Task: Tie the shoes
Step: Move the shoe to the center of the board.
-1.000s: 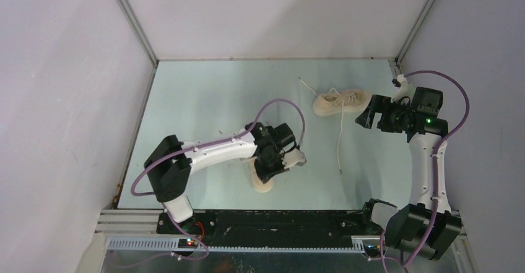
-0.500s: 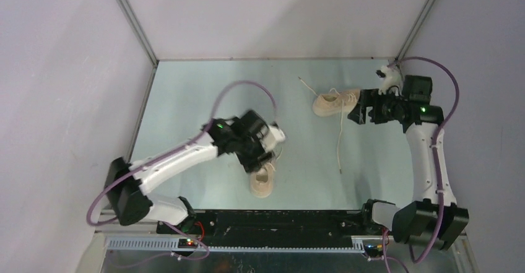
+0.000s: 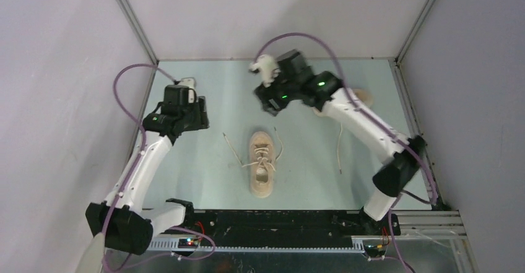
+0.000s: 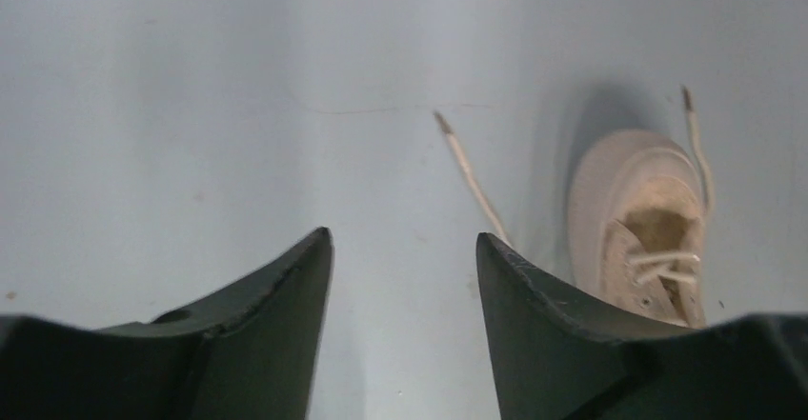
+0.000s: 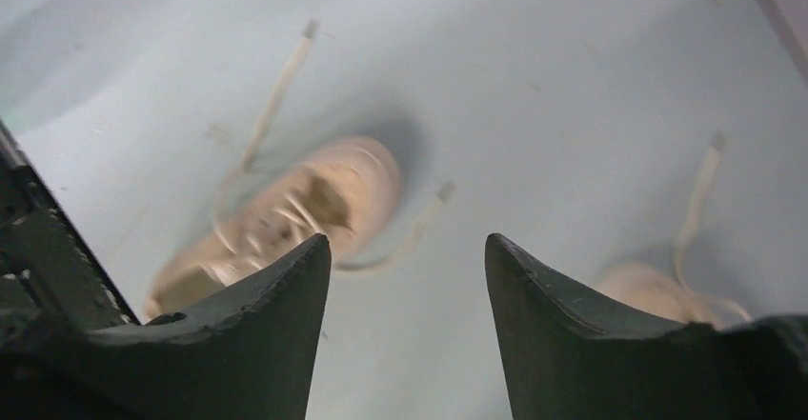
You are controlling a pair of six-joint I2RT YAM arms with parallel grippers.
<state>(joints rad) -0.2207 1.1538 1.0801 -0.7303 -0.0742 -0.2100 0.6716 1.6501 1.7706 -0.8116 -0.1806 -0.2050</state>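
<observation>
One cream shoe (image 3: 262, 168) lies uncovered in the near middle of the table, its loose laces (image 3: 234, 150) spread to both sides. My right arm mostly hides the other shoe (image 3: 364, 95) at the back right, and its long lace (image 3: 339, 144) trails toward me. Far to the left of the near shoe, my left gripper (image 3: 199, 116) hangs open and empty. In the left wrist view that shoe (image 4: 636, 220) sits ahead on the right, beyond the gripper (image 4: 401, 241). My right gripper (image 3: 270, 103) hovers open behind the near shoe, holding nothing. The right wrist view is blurred, with the near shoe (image 5: 286, 209) beyond its gripper (image 5: 408, 241) and the other shoe (image 5: 657, 291) at the right.
Pale walls with metal corner posts (image 3: 132, 22) enclose the light blue table (image 3: 204, 93) on three sides. A black rail (image 3: 272, 220) with the arm bases runs along the near edge. Purple cables (image 3: 127, 78) loop above both arms.
My left gripper opened, let go at the near shoe and swung back to the far left. My right arm swept from the far-right shoe to the middle back, its jaws narrowing slightly.
</observation>
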